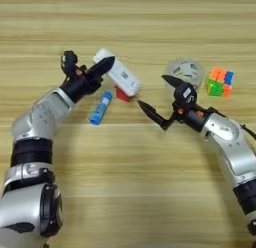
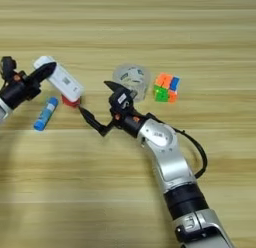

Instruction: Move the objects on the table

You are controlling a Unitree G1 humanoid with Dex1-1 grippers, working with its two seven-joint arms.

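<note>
The white flat oblong box (image 1: 121, 75) is held slanted above the table (image 1: 128, 22), its lower end over the red cube (image 1: 121, 94). My left gripper (image 1: 86, 63) is closed on the box's upper-left end. The blue-capped glue stick (image 1: 101, 108) lies just below that gripper. My right gripper (image 1: 156, 93) is open, with its lower fingertip a little right of the red cube and its upper finger beside the clear tape roll (image 1: 186, 72). The multicoloured puzzle cube (image 1: 220, 82) sits right of the tape roll.
The left arm comes in from the lower left and the right arm (image 2: 165, 152) from the lower right. Bare wood (image 1: 125, 192) stretches across the front between the arms, and more of it lies behind the objects.
</note>
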